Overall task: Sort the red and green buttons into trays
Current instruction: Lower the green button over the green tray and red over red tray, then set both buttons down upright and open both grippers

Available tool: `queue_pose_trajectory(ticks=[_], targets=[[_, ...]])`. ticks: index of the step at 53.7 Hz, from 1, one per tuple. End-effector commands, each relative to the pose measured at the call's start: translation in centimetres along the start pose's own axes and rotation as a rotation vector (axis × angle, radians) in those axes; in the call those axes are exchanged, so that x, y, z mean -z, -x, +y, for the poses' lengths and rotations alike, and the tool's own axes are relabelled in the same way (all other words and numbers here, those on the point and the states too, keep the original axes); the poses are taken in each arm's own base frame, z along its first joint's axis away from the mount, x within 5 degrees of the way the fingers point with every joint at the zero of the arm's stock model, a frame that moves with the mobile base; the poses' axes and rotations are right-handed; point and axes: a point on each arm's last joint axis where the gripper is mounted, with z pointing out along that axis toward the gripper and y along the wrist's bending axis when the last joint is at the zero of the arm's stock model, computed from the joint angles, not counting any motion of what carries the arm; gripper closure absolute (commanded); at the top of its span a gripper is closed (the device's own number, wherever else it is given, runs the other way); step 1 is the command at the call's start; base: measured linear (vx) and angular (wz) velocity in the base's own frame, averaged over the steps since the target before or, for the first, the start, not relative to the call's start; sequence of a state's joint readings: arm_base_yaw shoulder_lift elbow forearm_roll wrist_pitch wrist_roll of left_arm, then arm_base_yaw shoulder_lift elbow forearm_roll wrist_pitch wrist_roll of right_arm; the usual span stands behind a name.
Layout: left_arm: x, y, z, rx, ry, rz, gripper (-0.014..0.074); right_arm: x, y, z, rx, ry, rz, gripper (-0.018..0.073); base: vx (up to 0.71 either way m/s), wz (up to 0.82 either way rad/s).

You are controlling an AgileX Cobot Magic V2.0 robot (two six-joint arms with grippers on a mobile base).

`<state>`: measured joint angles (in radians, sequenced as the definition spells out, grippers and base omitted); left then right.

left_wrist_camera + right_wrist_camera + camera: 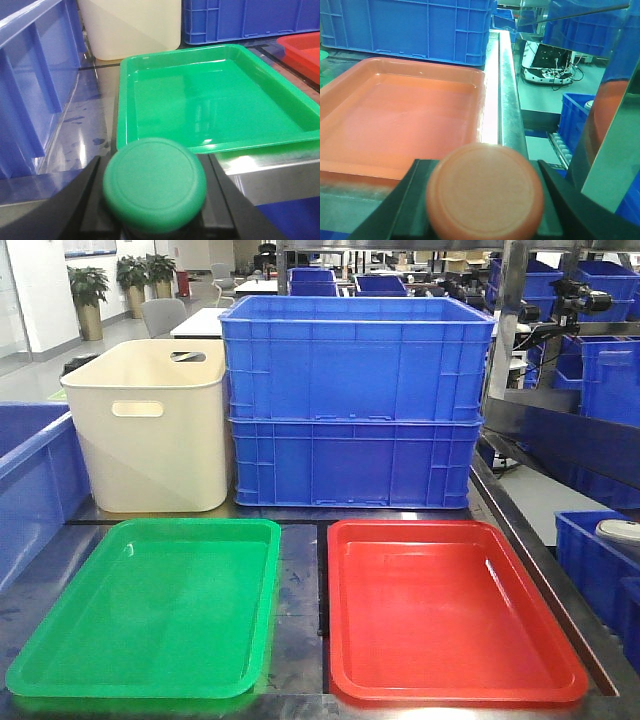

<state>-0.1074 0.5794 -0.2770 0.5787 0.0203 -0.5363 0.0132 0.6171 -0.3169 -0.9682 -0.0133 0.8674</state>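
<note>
Here, our left gripper (pixel 155 172) is clamped on the green mushroom-capped push-button switch (pixel 155 186), and our right gripper (pixel 482 170) grips the red mushroom-capped push-button switch (pixel 485 197) the same way. Both switches sit by the front edge of the metal-edged table (pixel 298 590), short of either near rim. The shallow glossy green plastic tray (pixel 210 105) lies straight ahead of the left gripper, its long axis seemingly running away from us. The shallow glossy red plastic tray (pixel 395 120) lies ahead and slightly left of the right gripper. The 2 trays hold nothing, so we judge both placements are yet to do: each arm reaches forward over its own rim, with no crossing.
</note>
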Motion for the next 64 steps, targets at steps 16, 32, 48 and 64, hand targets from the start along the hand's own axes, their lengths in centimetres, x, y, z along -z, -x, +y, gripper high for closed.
queue_pose_trajectory(ticks=[16, 32, 48, 64], targets=[[0.1, 1.7, -0.4, 0.015, -0.049, -0.103, 0.0596, 0.1, 1.4, 0.2, 0.0, 0.034, -0.069, 0.0567, 0.0, 0.0], [0.2, 2.5, -0.8, 0.018, -0.092, -0.177, 0.0596, -0.7, 2.0, 1.6, -0.002, 0.194, -0.136, 0.0567, 0.0, 0.0], [-7.7, 7.1, -1.6, -0.042, -0.191, -0.179, 0.0596, -9.6, 5.3, 3.4, 0.02, 0.453, -0.152, 0.0567, 0.0, -0.01], [-22.5, 7.6, -2.7, 0.013, -0.3, -0.151, 0.0596, -23.5, 5.8, 4.6, 0.0, 0.651, -0.212, 0.0566, 0.0, 0.0]])
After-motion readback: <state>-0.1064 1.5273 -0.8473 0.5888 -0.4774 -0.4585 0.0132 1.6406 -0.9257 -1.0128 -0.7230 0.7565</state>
